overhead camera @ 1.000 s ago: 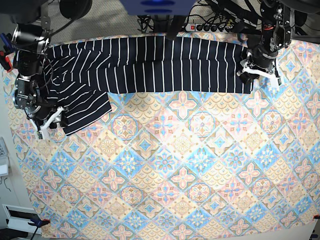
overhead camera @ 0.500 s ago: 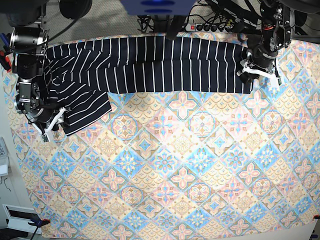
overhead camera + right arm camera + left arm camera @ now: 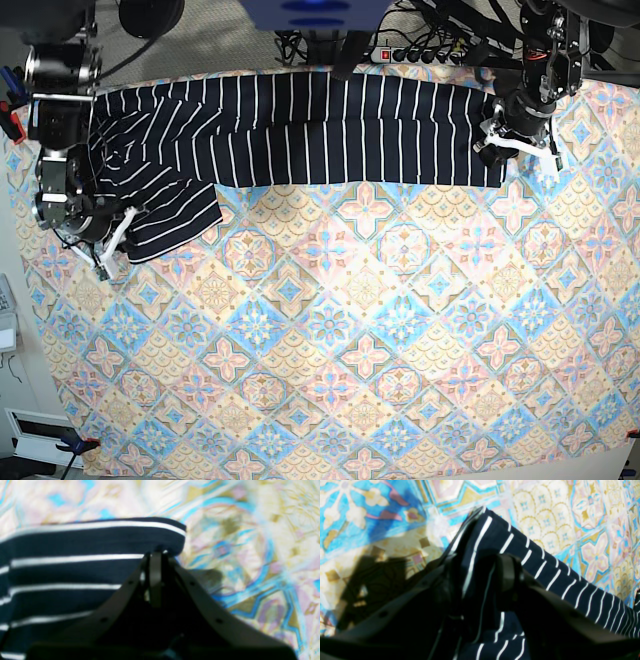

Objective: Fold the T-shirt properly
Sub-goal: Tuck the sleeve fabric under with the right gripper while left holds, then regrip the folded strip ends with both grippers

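Right pincer (image 3: 155,562): clenched on the T-shirt (image 3: 300,130), its jaws pressed together over the hem just inside a corner of the cloth. In the base view this pincer (image 3: 103,243) sits at the left edge, at the lower tip of the flap of shirt that hangs toward the near side.

Left pincer (image 3: 480,580): part open above the T-shirt (image 3: 545,575), holding nothing, the striped cloth lying below its dark fingers (image 3: 507,572), the corner of the fabric showing past the fingertips. In the base view this pincer (image 3: 518,140) is at the right end of the shirt, at its lower corner.

T-shirt: dark navy with thin white stripes, laid as a long band across the far side of the tabletop, running from one arm to the other. Left part rumpled, with diagonal creases and a flap angled toward the near side; right part flat, lower edge straight.

Tablecloth (image 3: 380,340): pastel tile pattern in blue, orange and pink, covering the tabletop; all of the near part bare of cloth.

Power strip (image 3: 415,53): beyond the far edge, among dark cables.
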Available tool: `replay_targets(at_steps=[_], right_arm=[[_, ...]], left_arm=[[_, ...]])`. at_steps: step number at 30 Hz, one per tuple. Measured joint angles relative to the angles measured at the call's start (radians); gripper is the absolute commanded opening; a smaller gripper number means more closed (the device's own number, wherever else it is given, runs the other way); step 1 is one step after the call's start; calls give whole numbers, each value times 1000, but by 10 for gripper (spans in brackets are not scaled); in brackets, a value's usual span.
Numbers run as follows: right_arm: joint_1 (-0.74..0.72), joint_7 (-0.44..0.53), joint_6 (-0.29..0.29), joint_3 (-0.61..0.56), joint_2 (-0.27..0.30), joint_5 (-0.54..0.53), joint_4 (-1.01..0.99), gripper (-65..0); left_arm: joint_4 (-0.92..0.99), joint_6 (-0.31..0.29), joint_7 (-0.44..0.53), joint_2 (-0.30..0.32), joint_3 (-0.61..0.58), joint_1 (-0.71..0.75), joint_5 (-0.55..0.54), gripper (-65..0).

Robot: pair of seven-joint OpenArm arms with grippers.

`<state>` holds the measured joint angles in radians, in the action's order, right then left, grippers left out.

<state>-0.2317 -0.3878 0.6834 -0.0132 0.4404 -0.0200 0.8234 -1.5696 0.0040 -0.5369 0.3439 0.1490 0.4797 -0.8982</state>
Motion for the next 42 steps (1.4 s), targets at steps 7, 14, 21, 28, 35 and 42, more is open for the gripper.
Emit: replay_targets(at_steps=[7, 14, 21, 28, 35, 42], right_arm=[[145, -166, 18, 119, -2, 16, 299, -631], [305, -248, 20, 202, -8, 12, 566, -631], [478, -298, 19, 314, 0, 14, 765, -631], [652, -325, 16, 396, -5, 17, 875, -631], [690, -310, 19, 390, -48, 13, 875, -596], [634, -291, 22, 418, -95, 22, 864, -442]], left_arm=[[0, 0, 0, 0, 2, -6, 0, -437], [0, 0, 1, -1, -3, -24, -2, -437], [0, 0, 2, -4, -3, -19, -4, -437], [0, 0, 0, 0, -3, -20, 0, -437], [0, 0, 2, 0, -3, -31, 0, -437], [0, 0, 1, -1, -3, -32, 0, -437]])
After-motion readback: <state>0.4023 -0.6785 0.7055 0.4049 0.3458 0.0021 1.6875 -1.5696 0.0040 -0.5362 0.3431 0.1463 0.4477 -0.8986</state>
